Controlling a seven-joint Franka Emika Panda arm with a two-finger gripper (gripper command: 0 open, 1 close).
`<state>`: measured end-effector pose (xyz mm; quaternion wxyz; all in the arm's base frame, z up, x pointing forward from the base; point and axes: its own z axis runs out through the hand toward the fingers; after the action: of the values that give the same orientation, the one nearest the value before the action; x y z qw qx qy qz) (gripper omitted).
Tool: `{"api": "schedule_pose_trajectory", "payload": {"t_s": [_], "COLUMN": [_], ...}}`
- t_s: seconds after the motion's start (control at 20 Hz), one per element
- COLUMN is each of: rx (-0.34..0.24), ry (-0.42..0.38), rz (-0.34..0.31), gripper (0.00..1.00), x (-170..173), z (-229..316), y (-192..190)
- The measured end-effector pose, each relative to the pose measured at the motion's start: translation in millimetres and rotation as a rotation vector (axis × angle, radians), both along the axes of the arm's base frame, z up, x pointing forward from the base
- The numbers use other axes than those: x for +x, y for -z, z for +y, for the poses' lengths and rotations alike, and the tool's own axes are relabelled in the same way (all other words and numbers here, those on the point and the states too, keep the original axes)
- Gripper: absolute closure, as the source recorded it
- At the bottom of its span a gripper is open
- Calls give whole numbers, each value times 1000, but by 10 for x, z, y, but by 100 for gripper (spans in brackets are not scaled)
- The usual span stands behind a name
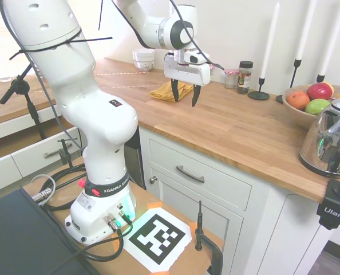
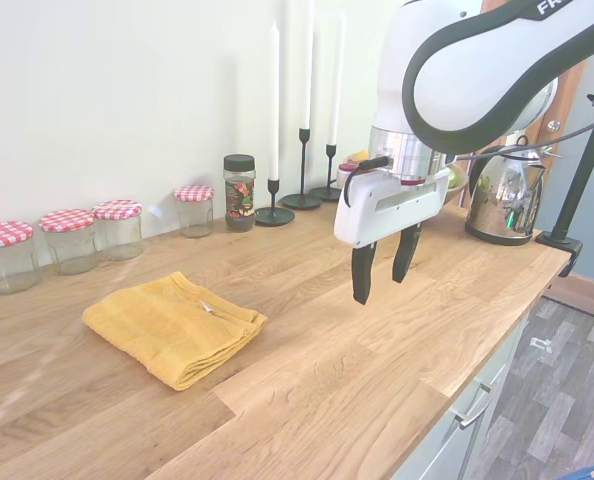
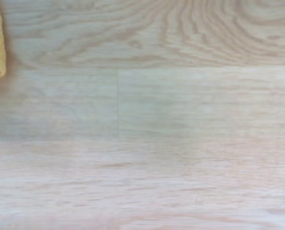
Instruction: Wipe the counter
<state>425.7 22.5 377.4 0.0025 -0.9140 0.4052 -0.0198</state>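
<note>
Counter (image 2: 307, 350) bare just below open claw (image 2: 384, 272), yellow cloth (image 2: 172, 327) beside

A folded cloth (image 2: 173, 327) is laid on the bench (image 2: 377, 350), with a row of lidded jars (image 2: 69, 240) set behind it along the wall. The end effector (image 2: 384, 268) is held above the bench beside the cloth, apart from it. Candlesticks (image 2: 302, 165) and a kettle (image 2: 505, 192) are placed beyond.
</note>
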Motion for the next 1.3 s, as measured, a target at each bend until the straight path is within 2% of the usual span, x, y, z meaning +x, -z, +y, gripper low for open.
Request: {"api": "schedule_pose_trajectory", "payload": {"t_s": [0.8, 1.3], "rx": [9, 6], "ry": [-15, -98], "rz": [-5, -13], "gripper": [0, 0], "x": [43, 371], "z": [-10, 606], "y": [-25, -56]}}
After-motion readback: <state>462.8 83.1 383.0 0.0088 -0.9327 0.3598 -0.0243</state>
